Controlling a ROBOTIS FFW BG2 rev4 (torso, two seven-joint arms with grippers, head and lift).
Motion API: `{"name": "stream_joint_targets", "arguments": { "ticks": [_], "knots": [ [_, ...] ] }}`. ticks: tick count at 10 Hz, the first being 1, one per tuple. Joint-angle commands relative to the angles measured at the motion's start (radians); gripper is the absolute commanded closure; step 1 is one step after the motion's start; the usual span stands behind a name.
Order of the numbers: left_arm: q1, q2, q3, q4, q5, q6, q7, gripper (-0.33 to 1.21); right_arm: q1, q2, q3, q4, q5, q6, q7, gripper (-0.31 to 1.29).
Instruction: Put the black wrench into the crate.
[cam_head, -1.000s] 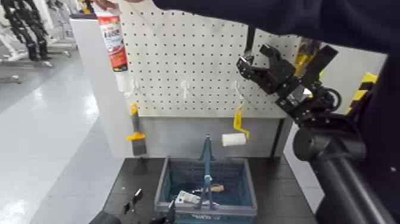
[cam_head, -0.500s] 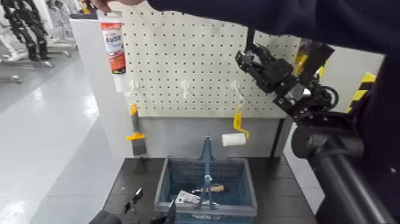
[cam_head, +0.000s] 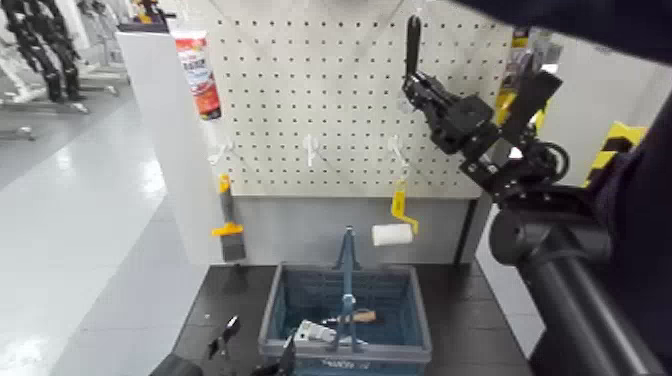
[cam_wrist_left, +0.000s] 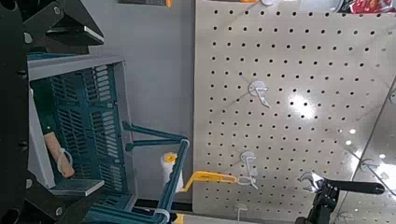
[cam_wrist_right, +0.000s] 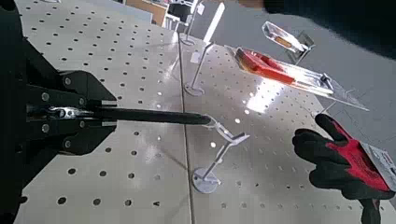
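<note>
The black wrench (cam_head: 412, 45) is clamped in our right gripper (cam_head: 413, 85), up against the pegboard (cam_head: 300, 110), well above the crate (cam_head: 346, 310)!

You have, hung on the pegboard (cam_head: 310, 100): one red-and-white tube (cam_head: 198, 75), upper left; one orange-and-grey scraper (cam_head: 230, 218), lower left; one yellow-handled white roller (cam_head: 394, 233), lower right. Also yours: one pair of black-and-red gloves (cam_wrist_right: 346, 159), seen in the right wrist view.
</note>
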Motion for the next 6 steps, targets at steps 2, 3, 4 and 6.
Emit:
{"name": "stream_joint_targets", "arguments": {
  "ticks": [2, 3, 4, 6],
  "knots": [
    [-0.002, 0.000, 0.000, 0.000, 0.000, 0.001, 0.000, 0.21, 0.000, 0.000, -0.004, -0.002, 0.000, 0.000, 0.000, 1.11],
    [-0.002, 0.000, 0.000, 0.000, 0.000, 0.001, 0.000, 0.21, 0.000, 0.000, -0.004, -0.003, 0.000, 0.000, 0.000, 1.11],
    [-0.002, 0.000, 0.000, 0.000, 0.000, 0.001, 0.000, 0.21, 0.002, 0.000, -0.005, -0.005, 0.000, -0.001, 0.000, 1.11],
    [-0.002, 0.002, 0.000, 0.000, 0.002, 0.001, 0.000, 0.21, 0.009, 0.000, -0.010, -0.032, 0.000, -0.004, 0.000, 1.11]
  ]
}}
